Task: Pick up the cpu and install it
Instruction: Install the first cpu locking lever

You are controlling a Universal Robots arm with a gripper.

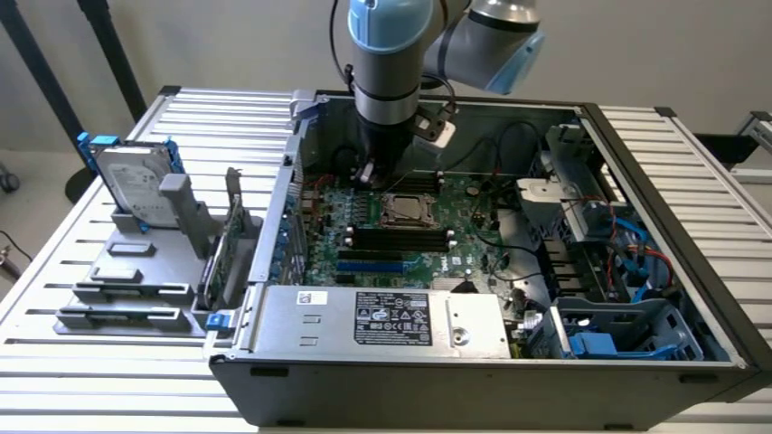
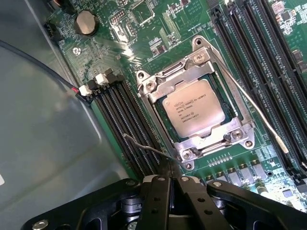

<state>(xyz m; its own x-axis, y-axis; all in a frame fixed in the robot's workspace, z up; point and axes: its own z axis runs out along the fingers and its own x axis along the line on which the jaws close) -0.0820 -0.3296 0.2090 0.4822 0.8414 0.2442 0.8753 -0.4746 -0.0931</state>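
Since the wrist camera sits right over it, start with the gripper (image 2: pixel 169 184): its fingers are pressed together with nothing between them, the tips hanging just above the corner of the socket where a thin wire lever (image 2: pixel 144 146) pokes out. So it isn't carrying anything at all.

Just past the tips is the cpu (image 2: pixel 194 108), silver top with printed text, already lying flat in the socket (image 2: pixel 158 88) on the motherboard (image 2: pixel 240 167). The metal frame sits down around its edges, so the chip looks seated to me. A second, longer lever (image 2: pixel 254 108) runs along the far side of the socket, and it seems to sit loose rather than hooked down, though I can't say for sure.

My read: the pick-and-place part is done and we're at the locking stage, with the closed tips working on that near lever. Whatever follows calls for a careful push on a skinny wire without sliding off onto the memory slots (image 2: pixel 120 115) right beside it.

Further out, in the exterior view, the arm (image 1: pixel 389 63) reaches down into the open computer case (image 1: pixel 483 375), and a hard drive (image 1: pixel 130 185) stands in a rack on the slatted table (image 1: pixel 700 163), well apart.
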